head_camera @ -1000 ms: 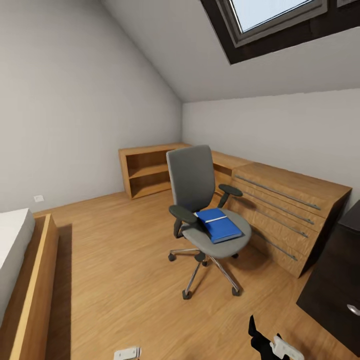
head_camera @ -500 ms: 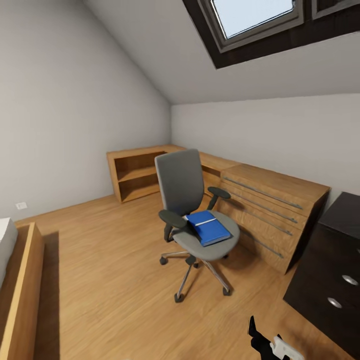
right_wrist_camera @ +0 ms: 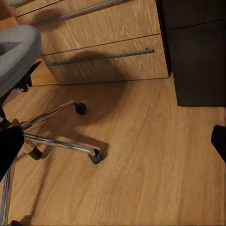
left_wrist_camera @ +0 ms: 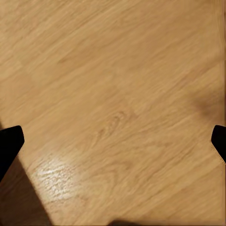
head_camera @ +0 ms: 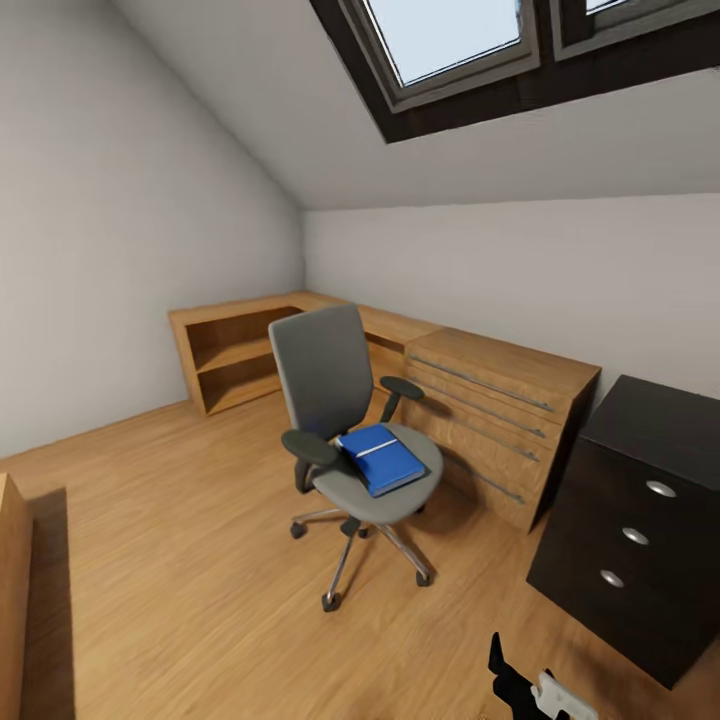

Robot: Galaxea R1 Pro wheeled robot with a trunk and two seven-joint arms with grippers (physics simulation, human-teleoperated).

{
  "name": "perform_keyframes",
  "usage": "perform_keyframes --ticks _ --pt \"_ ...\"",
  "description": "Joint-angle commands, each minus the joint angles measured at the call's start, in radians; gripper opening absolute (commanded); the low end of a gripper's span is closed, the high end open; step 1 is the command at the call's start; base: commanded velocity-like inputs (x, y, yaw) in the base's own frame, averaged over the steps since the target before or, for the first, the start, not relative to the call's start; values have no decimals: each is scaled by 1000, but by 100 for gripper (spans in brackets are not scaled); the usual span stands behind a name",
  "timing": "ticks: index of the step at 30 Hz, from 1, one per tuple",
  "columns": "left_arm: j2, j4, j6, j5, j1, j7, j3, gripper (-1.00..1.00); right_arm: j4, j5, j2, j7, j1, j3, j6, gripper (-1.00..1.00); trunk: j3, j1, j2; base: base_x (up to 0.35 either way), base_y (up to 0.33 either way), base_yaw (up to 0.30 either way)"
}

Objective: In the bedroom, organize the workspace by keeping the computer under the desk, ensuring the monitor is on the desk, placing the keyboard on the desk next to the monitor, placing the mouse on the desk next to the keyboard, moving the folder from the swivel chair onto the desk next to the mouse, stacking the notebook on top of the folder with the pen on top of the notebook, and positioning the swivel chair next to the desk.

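Left claw (left_wrist_camera: 113, 141) hangs released over bare plank floor (left_wrist_camera: 117, 84), its two dark fingertips (left_wrist_camera: 9, 143) at opposite edges of the left wrist view with a wide gap between them and nothing held.

Going left to right in the head view: a wood bed frame edge (head_camera: 12, 590) sits at the far left, then the open floor, then a low open wood shelf unit (head_camera: 235, 360) in the corner under the sloped grey wall. Next comes the swivel chair (head_camera: 335, 420), standing on the floor well apart from the black worktop, its back toward the corner. The folder (head_camera: 380, 460) lies flat on its grey seat, bright blue, with a pale strip across it; whether that strip is a separate thing cannot be told. Beside the chair, a light wood chest of drawers (head_camera: 495, 420) runs along the wall, and just beside its right end stands the black worktop drawer unit (head_camera: 640, 520) with three round silver knobs. A dark-framed roof window (head_camera: 450, 40) is set in the slope above.

Right claw (right_wrist_camera: 113, 141) is also released, fingertips spread wide and holding nothing. In the right wrist view the chair's metal star base (right_wrist_camera: 56, 141) and castors, the wood drawers and the black unit's lower corner lie ahead of it. In the head view its black and white body shows at the bottom edge.
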Motion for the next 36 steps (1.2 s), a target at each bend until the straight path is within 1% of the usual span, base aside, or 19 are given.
perform_keyframes --ticks 1,4,6,7,11,14,18,23,28,31,36 --pt "0 4 -13 10 -1 4 -7 100 2 -7 1 7 -1 -3 -2 100 1 -4 7 0 0 -126" --pt "0 14 -35 11 0 4 -7 100 2 -6 3 -9 -1 -2 -1 100 6 -16 28 -7 0 -65" --pt "1 19 -46 11 0 4 -7 100 2 -6 3 -31 -1 6 2 100 9 -23 42 -193 0 -22" --pt "2 20 -50 12 0 4 -6 100 2 -7 3 -41 -1 28 16 100 11 -27 49 -293 0 -7" --pt "2 21 -52 13 0 4 -6 100 2 -8 2 -50 -1 54 32 100 17 -42 77 -312 0 -4" --pt "2 21 -54 14 0 4 -5 100 1 -8 2 -72 -1 81 43 100 22 -54 98 -332 0 -1" --pt "3 21 -53 18 0 0 0 100 1 -8 2 -85 -1 93 46 100 31 -69 126 -339 3 0" --pt "3 21 -53 32 0 -1 3 100 1 -8 1 -87 -1 94 46 100 46 -88 161 -341 56 -18" --pt "3 21 -53 50 0 -1 3 100 1 -8 -1 -88 -1 95 47 100 61 -108 196 -341 94 -180" --pt "3 21 -52 57 0 2 3 100 1 -8 -2 -87 -1 95 47 100 61 -108 196 -261 88 -247" --pt "3 21 -53 59 -1 3 2 100 1 -7 -2 -86 -1 95 47 100 61 -108 196 -55 20 -265"
